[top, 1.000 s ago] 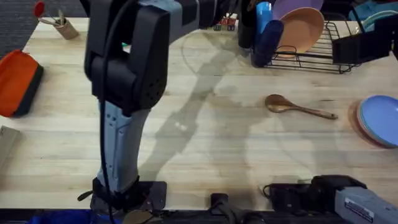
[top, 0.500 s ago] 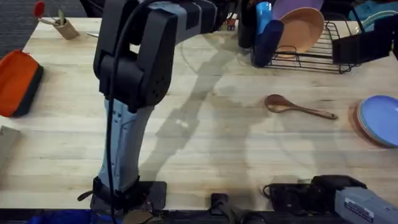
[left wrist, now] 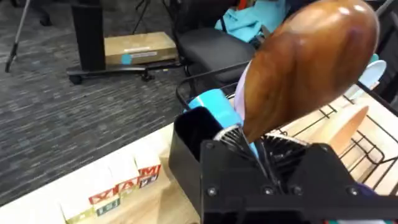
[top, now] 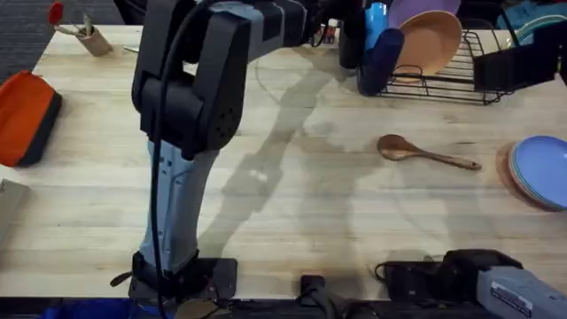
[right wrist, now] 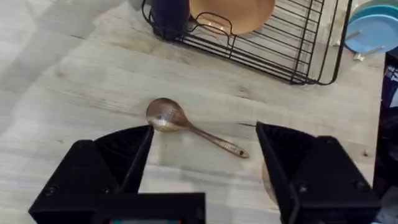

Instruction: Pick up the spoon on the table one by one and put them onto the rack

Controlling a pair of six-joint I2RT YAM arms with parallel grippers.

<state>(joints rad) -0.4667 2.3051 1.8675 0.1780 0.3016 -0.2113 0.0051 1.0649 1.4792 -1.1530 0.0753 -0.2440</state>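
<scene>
spoon [right wrist: 189, 127] on table [right wrist: 74, 93] | clear of right fingers [right wrist: 134, 158], untouched

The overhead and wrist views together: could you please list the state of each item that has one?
Left end effector: shut on held spoon, near the rack.
Right end effector: open, empty.
Second spoon: lying flat on the table.
</scene>
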